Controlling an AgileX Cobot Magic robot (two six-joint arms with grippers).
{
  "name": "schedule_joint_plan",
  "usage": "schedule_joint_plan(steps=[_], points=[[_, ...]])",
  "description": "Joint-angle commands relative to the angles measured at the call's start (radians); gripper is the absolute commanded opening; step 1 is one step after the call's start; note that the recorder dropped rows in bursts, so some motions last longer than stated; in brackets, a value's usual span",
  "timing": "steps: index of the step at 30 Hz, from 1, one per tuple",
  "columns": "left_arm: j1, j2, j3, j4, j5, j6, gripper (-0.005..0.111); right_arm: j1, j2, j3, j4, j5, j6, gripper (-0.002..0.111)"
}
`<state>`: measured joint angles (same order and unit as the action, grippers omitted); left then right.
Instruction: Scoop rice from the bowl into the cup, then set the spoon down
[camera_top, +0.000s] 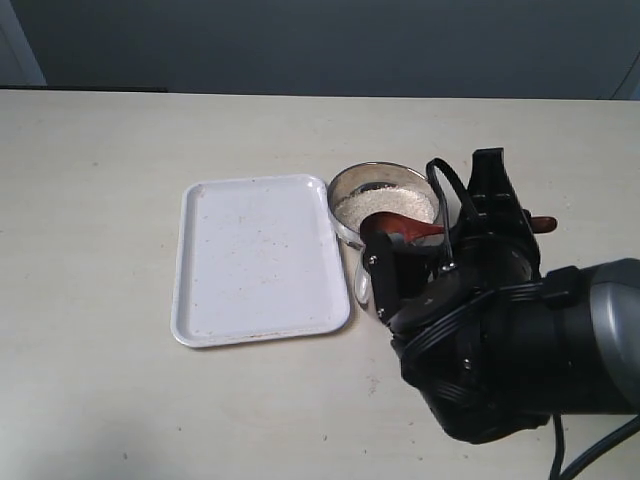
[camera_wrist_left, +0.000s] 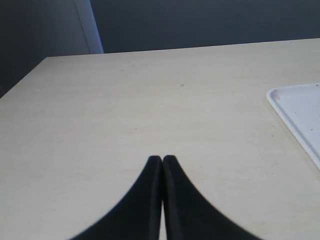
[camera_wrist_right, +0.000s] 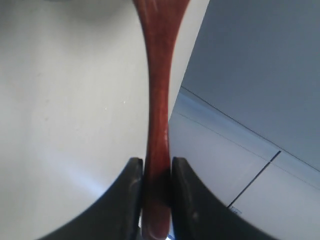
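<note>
The steel bowl (camera_top: 343, 183) stands just right of the tray, heaped with white rice (camera_top: 385, 206). The reddish-brown spoon (camera_top: 398, 228) hangs with its oval end over the bowl's near rim; its handle runs right, the tip poking out past the arm. My right gripper (camera_top: 490, 226) is shut on that handle; in the right wrist view the spoon (camera_wrist_right: 159, 100) is clamped between the fingers of the right gripper (camera_wrist_right: 157, 162). Only a shiny sliver of the cup (camera_top: 361, 285) shows, below the spoon and largely hidden by the arm. My left gripper (camera_wrist_left: 162, 159) is shut and empty over bare table.
A white rectangular tray (camera_top: 260, 260) with a few stray specks lies left of the bowl; its corner shows in the left wrist view as the tray (camera_wrist_left: 300, 107). The right arm's bulky black body covers the table's near right. A dark wall runs behind the table.
</note>
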<state>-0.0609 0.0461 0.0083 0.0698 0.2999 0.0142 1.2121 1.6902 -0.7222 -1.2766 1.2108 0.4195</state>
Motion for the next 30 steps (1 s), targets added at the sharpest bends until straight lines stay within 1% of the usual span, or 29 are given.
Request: schedule_joint_plan(steps=[1,17,25,30], points=[[-0.002,0.001,-0.008,0.0,-0.009,-0.005,0.001,-0.001,0.001,0.003,-0.057,0.01,0.03,-0.001],[-0.002,0.001,-0.008,0.0,-0.009,-0.005,0.001,-0.003,0.029,0.003,-0.079,0.01,0.072,-0.001],[-0.002,0.001,-0.008,0.0,-0.009,-0.005,0.001,-0.003,-0.027,-0.001,0.083,0.01,0.079,-0.001],[-0.002,0.001,-0.008,0.0,-0.009,-0.005,0.001,-0.003,-0.087,-0.001,0.114,0.01,0.083,-0.001]])
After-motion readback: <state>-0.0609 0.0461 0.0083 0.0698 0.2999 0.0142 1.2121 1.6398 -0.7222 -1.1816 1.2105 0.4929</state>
